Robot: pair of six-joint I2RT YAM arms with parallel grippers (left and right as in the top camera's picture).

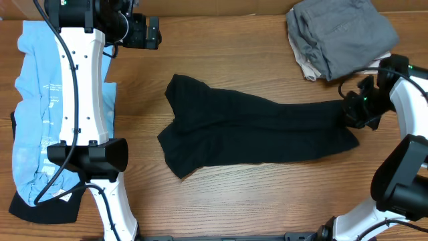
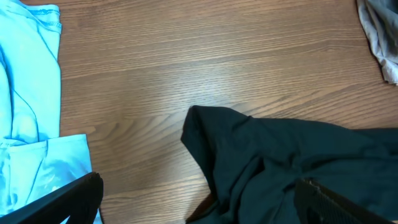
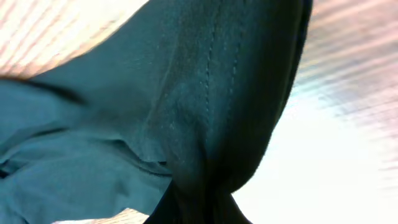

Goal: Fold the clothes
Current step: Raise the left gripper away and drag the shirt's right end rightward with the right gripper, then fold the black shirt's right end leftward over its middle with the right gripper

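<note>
A black garment (image 1: pixel 254 130) lies stretched across the middle of the wooden table, wrinkled at its left end. My right gripper (image 1: pixel 353 110) is shut on its right end; in the right wrist view the dark cloth (image 3: pixel 205 106) fills much of the frame, with the finger tips at the bottom edge. My left gripper (image 1: pixel 144 31) is open and empty, held above the table at the back left, apart from the garment. Its wrist view shows the garment's left end (image 2: pixel 280 168) between the two finger tips (image 2: pixel 199 202).
A folded grey garment (image 1: pixel 341 33) lies at the back right corner. A light blue garment (image 1: pixel 33 114) lies along the left edge under the left arm, with a black piece (image 1: pixel 47 209) below it. Bare wood table (image 1: pixel 221 60) lies behind the black garment.
</note>
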